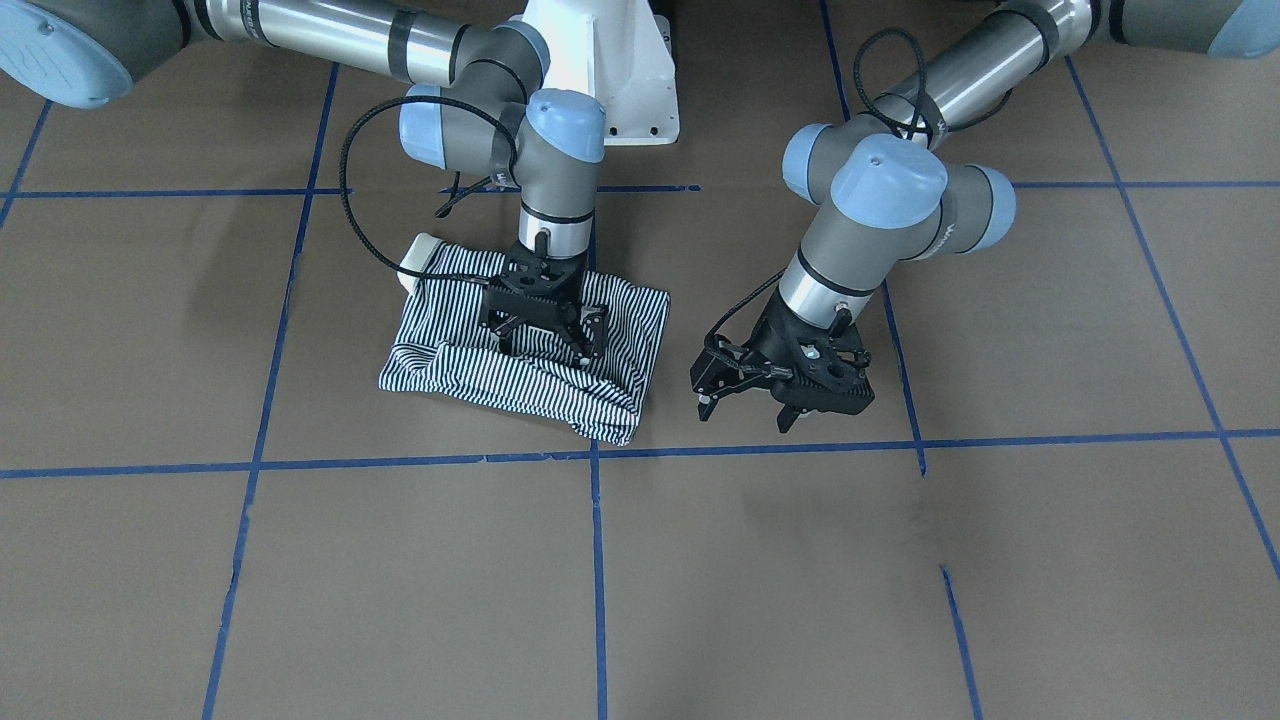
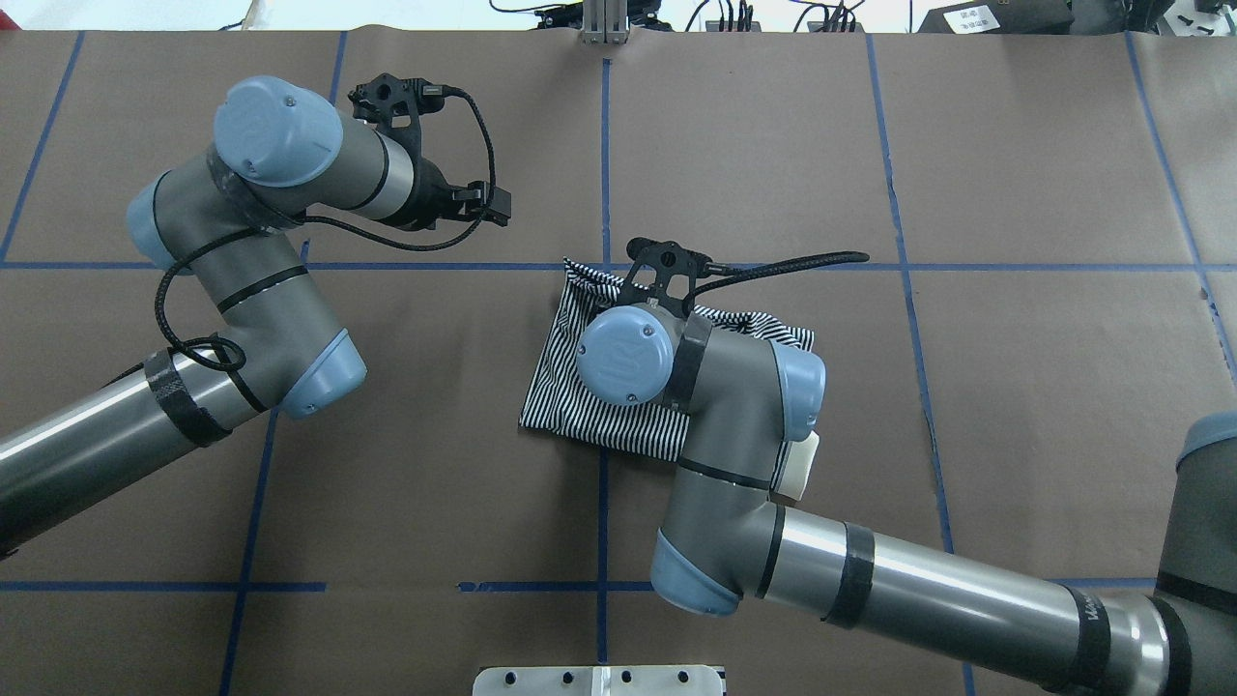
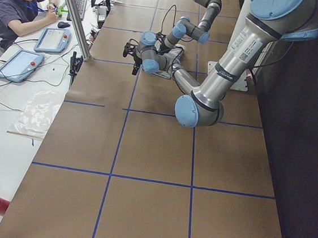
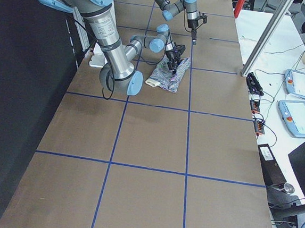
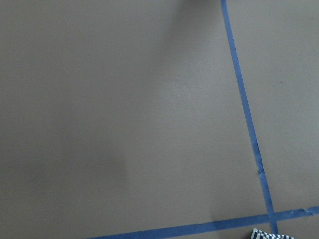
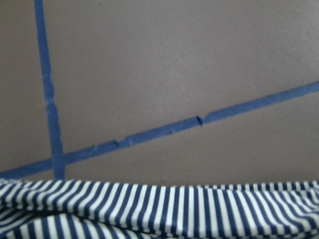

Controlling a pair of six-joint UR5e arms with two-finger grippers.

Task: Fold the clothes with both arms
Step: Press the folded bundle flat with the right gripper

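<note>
The thin-striped navy-and-white polo shirt (image 1: 450,365) is lying as a loose folded bundle mid-table on the brown paper-covered table (image 1: 900,580). Its cream collar (image 1: 424,252) is poking out at the robot-side end.

I am moving my right gripper (image 1: 545,338) over the bundle. The jaws are looking spread, and I am seeing no cloth clamped between them. My left gripper (image 1: 745,410) is hovering just beside the shirt, jaws apart and empty.

I am judging the fabric light, limp and prone to slipping layer over layer. I am therefore favouring a pinch at a folded edge or corner, taking all layers together.

My right wrist is hiding the bundle's middle, and the buttons and logo are not showing.
</note>
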